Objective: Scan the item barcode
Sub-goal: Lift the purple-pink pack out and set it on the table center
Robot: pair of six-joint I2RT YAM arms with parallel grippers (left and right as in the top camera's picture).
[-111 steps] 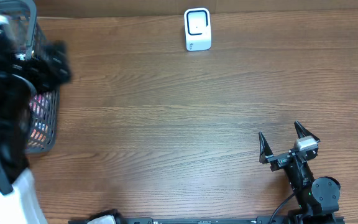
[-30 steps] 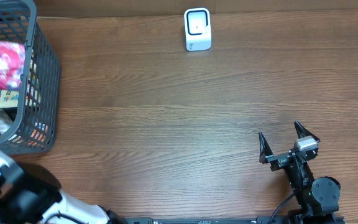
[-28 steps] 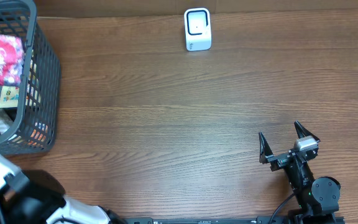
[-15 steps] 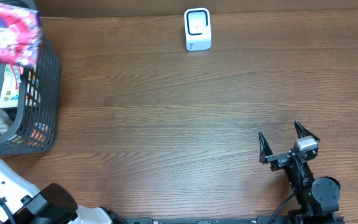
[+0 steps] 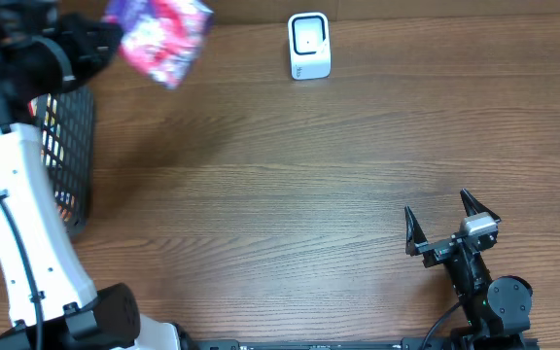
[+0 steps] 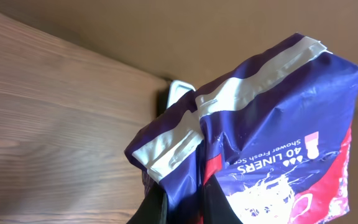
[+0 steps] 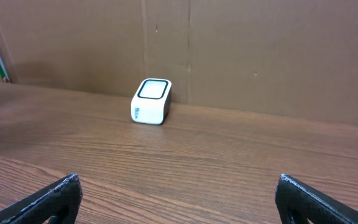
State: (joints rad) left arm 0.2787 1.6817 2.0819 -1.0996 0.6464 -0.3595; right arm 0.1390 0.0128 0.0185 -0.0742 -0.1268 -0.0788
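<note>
The item is a purple, red and white plastic pack of liners (image 5: pixel 158 37), held in the air left of the white scanner (image 5: pixel 309 46). My left gripper (image 5: pixel 95 44) is shut on a fold of the pack (image 6: pixel 260 137); in the left wrist view its dark fingers (image 6: pixel 213 202) pinch the plastic at the bottom edge. No barcode shows on the pack's visible faces. The scanner (image 7: pixel 151 101) stands at the table's far edge, its window facing up. My right gripper (image 5: pixel 450 222) rests open near the front right, nothing between its fingers (image 7: pixel 55 196).
A dark plastic basket (image 5: pixel 71 136) with more packaged goods stands at the far left, partly behind my left arm (image 5: pixel 17 214). A brown cardboard wall (image 7: pixel 260 50) runs behind the scanner. The wooden table (image 5: pixel 290 194) stretches between the arms.
My left gripper has lifted the pack out of the basket and carried it right, toward the scanner. The right arm has stayed still.
</note>
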